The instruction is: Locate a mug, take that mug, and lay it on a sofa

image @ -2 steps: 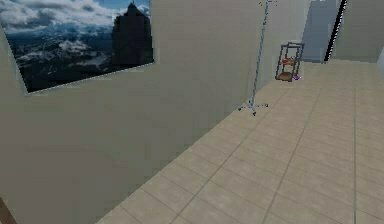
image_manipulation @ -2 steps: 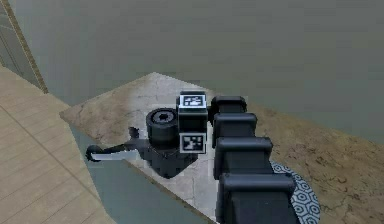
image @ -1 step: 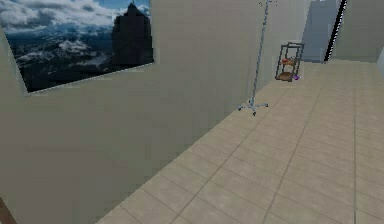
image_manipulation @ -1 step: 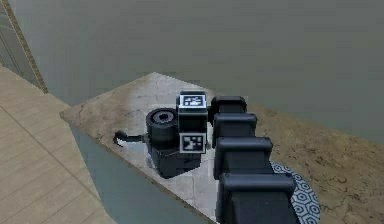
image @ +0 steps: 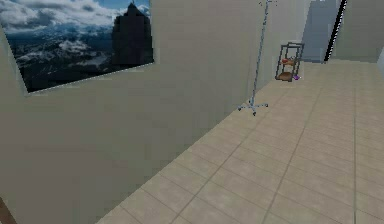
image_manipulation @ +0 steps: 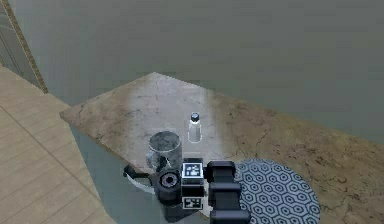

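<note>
While the gripper (image_manipulation: 138, 178) hung by the counter (image_manipulation: 142, 100), whether it held anything couldn't be told | glassy mug (image_manipulation: 163, 150) stood just behind it, left of a shaker (image_manipulation: 196, 127) | judged light, rigid, slick, breakable; grip across its body.

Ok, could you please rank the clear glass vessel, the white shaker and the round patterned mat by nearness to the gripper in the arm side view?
1. Clear glass vessel, just above the gripper in the picture.
2. White shaker, farther back on the counter.
3. Round patterned mat, off to the view's right.
</note>
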Robot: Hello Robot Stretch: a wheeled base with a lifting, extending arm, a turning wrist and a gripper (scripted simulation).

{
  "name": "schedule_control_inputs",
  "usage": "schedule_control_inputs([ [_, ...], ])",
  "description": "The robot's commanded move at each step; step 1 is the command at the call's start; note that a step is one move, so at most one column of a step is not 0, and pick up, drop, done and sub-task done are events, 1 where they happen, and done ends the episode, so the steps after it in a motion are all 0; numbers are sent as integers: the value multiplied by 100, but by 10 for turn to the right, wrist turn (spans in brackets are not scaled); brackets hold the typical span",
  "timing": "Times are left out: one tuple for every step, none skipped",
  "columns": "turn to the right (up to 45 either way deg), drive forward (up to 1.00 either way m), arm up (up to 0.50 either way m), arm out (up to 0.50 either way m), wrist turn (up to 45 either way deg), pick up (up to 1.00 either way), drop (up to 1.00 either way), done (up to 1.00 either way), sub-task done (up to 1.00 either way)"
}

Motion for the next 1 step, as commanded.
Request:
schedule_control_inputs([
  [0, 0, 0, 0, 0, 100, 0, 0, 0],
])
